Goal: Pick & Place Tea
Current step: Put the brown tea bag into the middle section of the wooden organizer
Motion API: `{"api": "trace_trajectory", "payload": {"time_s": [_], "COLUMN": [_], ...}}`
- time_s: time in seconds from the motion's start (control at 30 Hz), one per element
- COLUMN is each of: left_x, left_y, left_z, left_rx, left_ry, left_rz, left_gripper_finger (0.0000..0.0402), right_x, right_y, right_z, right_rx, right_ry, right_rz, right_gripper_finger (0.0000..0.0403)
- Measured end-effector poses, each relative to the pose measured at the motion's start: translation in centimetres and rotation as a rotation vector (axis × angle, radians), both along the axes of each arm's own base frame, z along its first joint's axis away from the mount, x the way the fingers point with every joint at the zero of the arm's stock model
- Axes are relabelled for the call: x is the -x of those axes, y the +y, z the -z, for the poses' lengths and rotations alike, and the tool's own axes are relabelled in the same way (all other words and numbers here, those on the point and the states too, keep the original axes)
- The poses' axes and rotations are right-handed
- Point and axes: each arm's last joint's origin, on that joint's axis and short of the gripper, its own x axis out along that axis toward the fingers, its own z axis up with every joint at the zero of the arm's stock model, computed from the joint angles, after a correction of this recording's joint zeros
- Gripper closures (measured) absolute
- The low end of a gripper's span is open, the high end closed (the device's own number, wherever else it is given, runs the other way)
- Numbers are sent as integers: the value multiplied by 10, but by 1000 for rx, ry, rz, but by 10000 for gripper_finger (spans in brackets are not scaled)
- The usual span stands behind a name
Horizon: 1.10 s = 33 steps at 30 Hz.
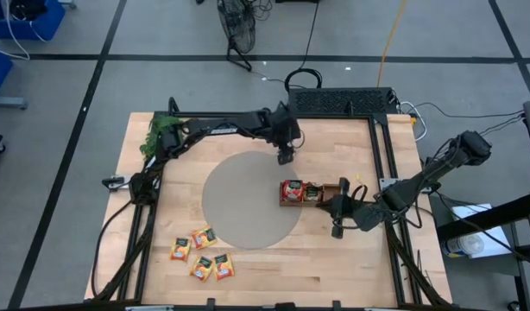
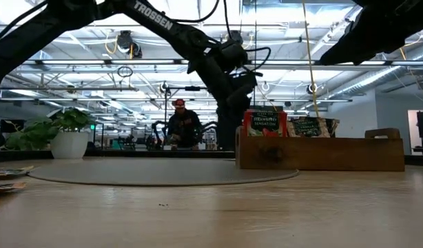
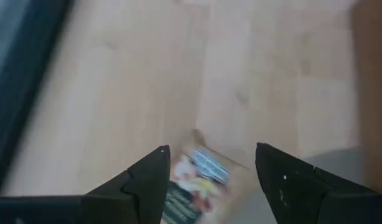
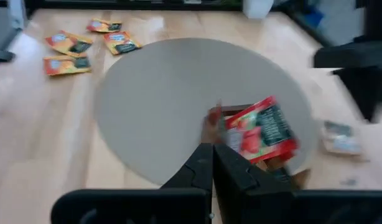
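The left gripper point(image 1: 286, 158), fingers apart, hangs at twelve o'clock of the wooden tray point(image 1: 337, 188), where a red tea sachet point(image 1: 292, 191) stands upright. The right gripper point(image 1: 337, 231), fingers together, hangs above the tray. Four orange sachets point(image 1: 201, 253) lie at seven o'clock on the table point(image 1: 334, 268), well apart from both.

Pale wood table point(image 1: 334, 268), glossy sachets point(image 1: 202, 238) (foil-like)

The wooden table point(image 1: 334, 259) has a big round grey mat point(image 1: 239, 203) in the middle. A brown wooden tray point(image 1: 312, 193) sits on the mat's edge. Four orange tea sachets point(image 1: 202, 253) lie on the bare wood. A leafy green plant point(image 1: 159, 131), maybe potted, stands at a corner.
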Motion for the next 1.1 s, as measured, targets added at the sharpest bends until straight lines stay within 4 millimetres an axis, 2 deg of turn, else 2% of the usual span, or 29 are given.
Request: {"api": "trace_trajectory", "payload": {"time_s": [0.1, 0.2, 0.27, 0.37, 0.5, 0.6, 0.7, 0.77, 0.83, 0.97, 1.1], "left_x": [9, 19, 34, 68, 130, 181, 227, 254, 276, 305, 319], "left_y": [-2, -4, -7, -15, -40, -58, -78, -93, -104, -118, -123], "left_z": [-11, -54, -88, -124, -155, -153, -144, -142, -134, -111, -91], "left_rx": [125, 183, 144, 52, -102, -204, -239, -237, -230, -244, -263], "left_ry": [-13, -164, -257, -362, -553, -671, -805, -921, -977, -1022, -1030], "left_rz": [107, 211, 237, 239, 210, 94, -23, -49, -72, -92, -117], "left_gripper_finger": [165, 165, 165, 165, 165, 165, 165, 165, 165, 165, 165], "right_x": [-1, -4, -7, -6, -1, 2, 6, 5, 2, -21, -67], "right_y": [-12, -39, -60, -91, -128, -147, -157, -160, -165, -181, -205], "right_z": [-6, -16, -26, -33, -34, -31, -21, -15, -9, -14, -26], "right_rx": [71, 59, 4, -31, 5, 163, 299, 320, 269, 97, -27], "right_ry": [-44, -81, -94, -82, -80, -105, -149, -164, -130, -19, 179], "right_rz": [115, 253, 254, 203, 285, 353, 357, 348, 336, 267, 196], "right_gripper_finger": [403, 403, 403, 403, 402, 400, 400, 402, 401, 391, 373]}}
